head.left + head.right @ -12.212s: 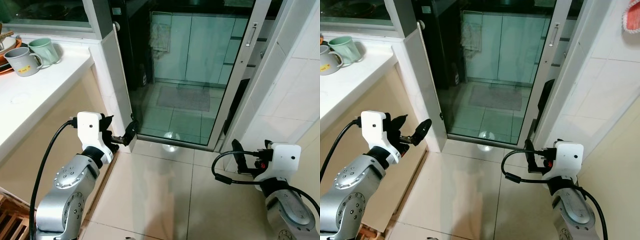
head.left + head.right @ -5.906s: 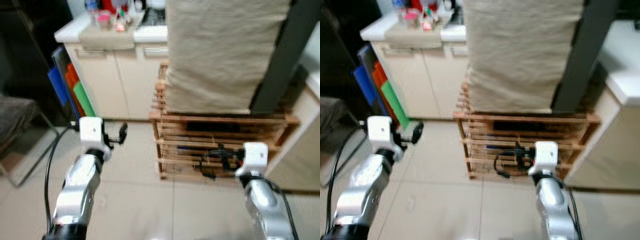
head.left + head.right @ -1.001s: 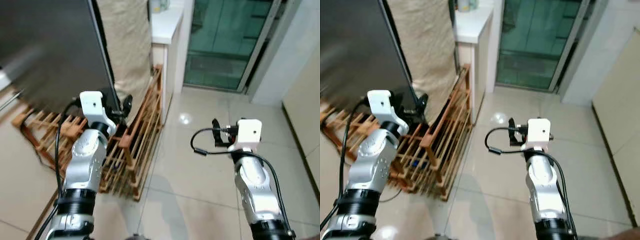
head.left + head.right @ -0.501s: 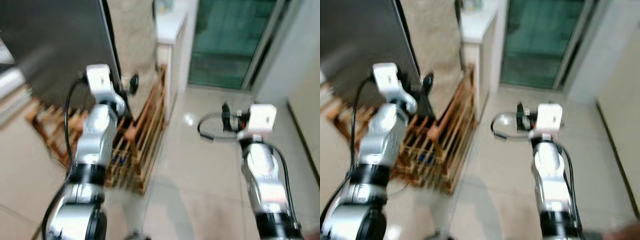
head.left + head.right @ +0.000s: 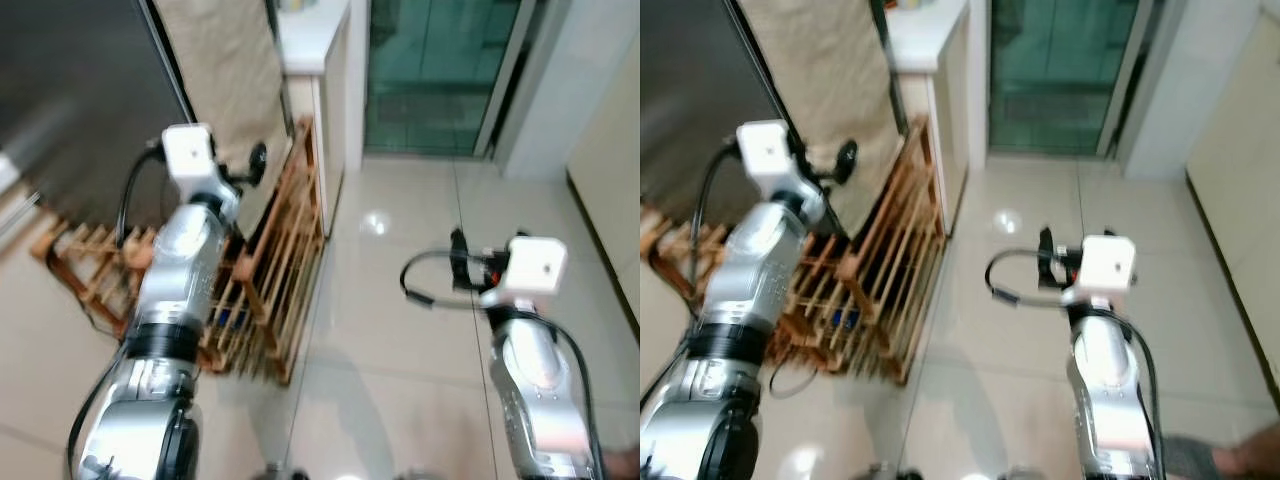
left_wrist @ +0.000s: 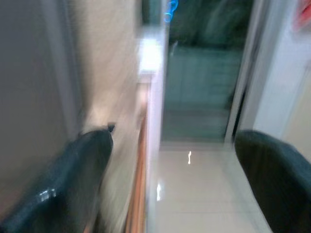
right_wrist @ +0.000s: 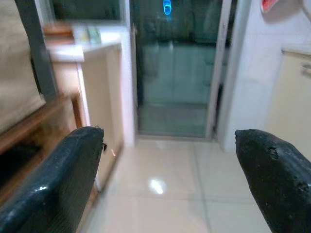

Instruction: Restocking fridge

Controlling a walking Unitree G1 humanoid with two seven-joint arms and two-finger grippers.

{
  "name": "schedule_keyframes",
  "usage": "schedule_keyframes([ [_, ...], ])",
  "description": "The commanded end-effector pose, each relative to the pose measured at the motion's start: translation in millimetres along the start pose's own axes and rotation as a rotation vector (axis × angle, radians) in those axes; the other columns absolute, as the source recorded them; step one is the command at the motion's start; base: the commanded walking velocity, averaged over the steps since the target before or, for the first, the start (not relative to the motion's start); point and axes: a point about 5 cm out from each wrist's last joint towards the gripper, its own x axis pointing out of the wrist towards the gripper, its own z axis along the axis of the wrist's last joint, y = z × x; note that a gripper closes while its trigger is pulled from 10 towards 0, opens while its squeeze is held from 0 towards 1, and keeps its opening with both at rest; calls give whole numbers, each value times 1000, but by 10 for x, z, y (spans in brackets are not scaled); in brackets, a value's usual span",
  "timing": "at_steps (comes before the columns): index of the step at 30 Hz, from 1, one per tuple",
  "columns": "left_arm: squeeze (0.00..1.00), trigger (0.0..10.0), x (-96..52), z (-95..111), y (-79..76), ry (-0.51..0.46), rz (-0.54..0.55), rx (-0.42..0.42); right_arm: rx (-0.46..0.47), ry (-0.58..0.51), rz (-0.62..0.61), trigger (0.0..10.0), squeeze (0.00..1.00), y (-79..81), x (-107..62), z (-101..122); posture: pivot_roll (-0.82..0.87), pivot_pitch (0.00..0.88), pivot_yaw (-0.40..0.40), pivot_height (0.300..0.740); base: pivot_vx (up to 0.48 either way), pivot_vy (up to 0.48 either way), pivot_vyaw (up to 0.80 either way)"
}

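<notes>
Fridge (image 5: pixel 70 90) dark, smooth; slatted wooden rack (image 5: pixel 270 270) beside.

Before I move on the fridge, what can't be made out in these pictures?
- Fridge: dark face blurred, cut by the eye views' top and left edges; no handle discernible.
- Wooden rack: contents hidden behind the left arm and slats.
- Countertop items: cut off, blurred.
</notes>
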Motion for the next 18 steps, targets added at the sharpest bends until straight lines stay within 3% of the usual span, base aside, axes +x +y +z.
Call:
schedule_keyframes([
  [1, 0, 10000, -152, 215, -24, -86, -18, 53, 9, -22, -15, 10000, 0, -24, -97, 76, -86, 0, 86, 740, 0, 0, 0],
  [2, 0, 10000, -432, 284, 62, -109, 107, 136, 41, -17, -86, 10000, 0, -159, -239, 82, -99, 0, 80, 740, 0, 0, 0],
  [4, 0, 10000, -617, 315, 73, -94, 161, 162, 26, -51, -126, 10000, 0, -256, -270, 181, -105, 0, 80, 740, 0, 0, 0],
  [5, 0, 10000, -628, 333, 42, -89, 197, 122, -11, -82, -158, 10000, 0, -335, -256, 270, -74, 0, 61, 740, 0, 0, 0],
  [7, 0, 10000, -556, 342, 17, -95, 208, 103, -10, -81, -162, 10000, 0, -332, -228, 284, -65, 0, 50, 740, 0, 0, 0],
  [8, 0, 10000, -397, 323, -89, -102, 178, 55, -1, -72, -127, 10000, 0, -250, -138, 258, -74, 0, 54, 740, 0, 0, 0],
  [11, 0, 10000, -352, 299, -201, -76, 131, 16, -5, -59, -67, 10000, 0, -147, -61, 245, -73, 0, 55, 740, 0, 0, 0],
  [18, 0, 10000, -217, 346, -205, -47, 107, 24, -8, -46, -43, 10000, 0, -106, 152, 219, -74, 0, 59, 740, 281, -297, 0],
])
